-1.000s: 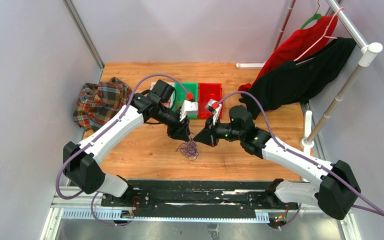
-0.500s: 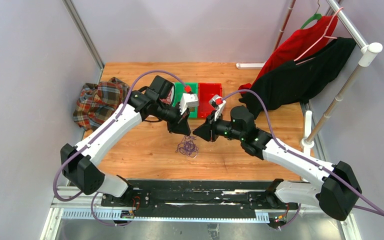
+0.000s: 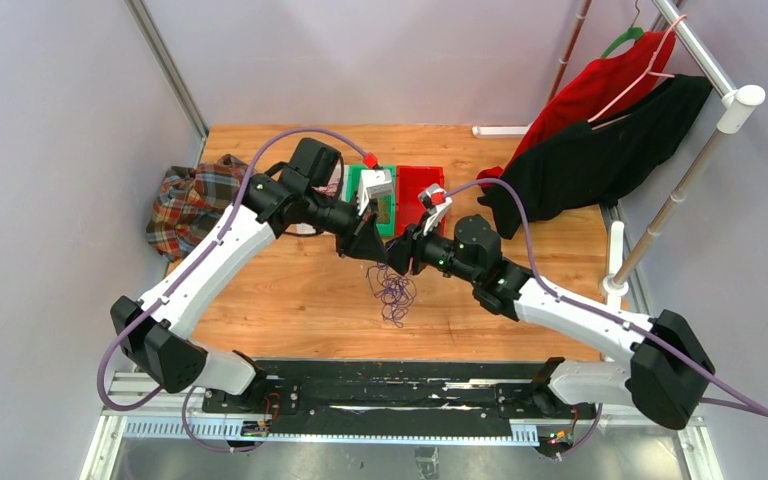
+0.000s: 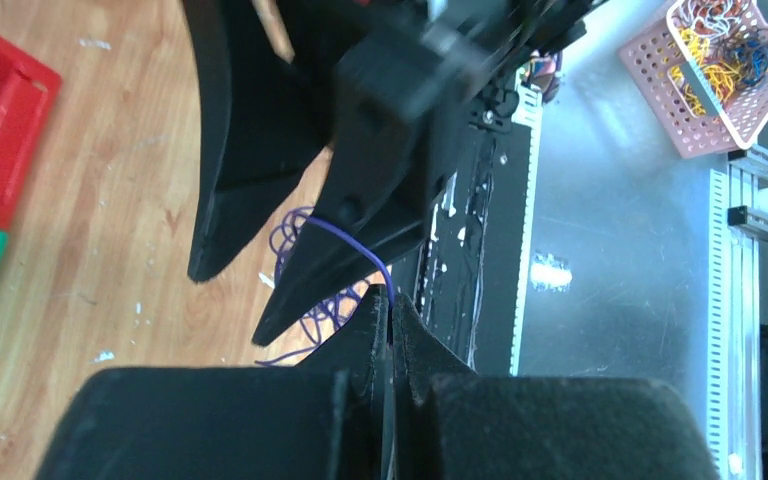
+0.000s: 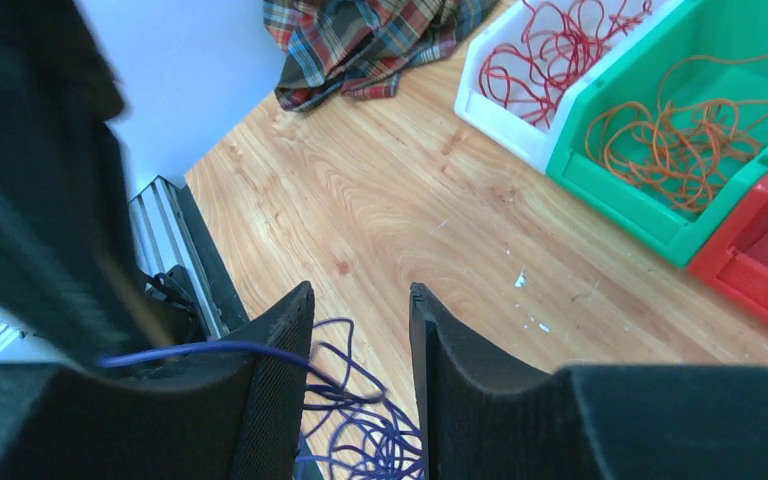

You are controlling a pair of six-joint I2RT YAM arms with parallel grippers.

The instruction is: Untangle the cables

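One purple strand of the cables (image 3: pixel 392 288) is pinched in the left jaws; the right jaws gape beside it.

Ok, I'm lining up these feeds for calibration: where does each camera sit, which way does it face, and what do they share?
Top external: fixed above and behind the bases, looking down on the table; both arms whole, left gripper and right gripper tips close together.
Left wrist: on the left arm, facing the right gripper past its own shut fingers.
Right wrist: on the right arm, facing the purple cables between its own open fingers.
Shared: all three show the purple cables.
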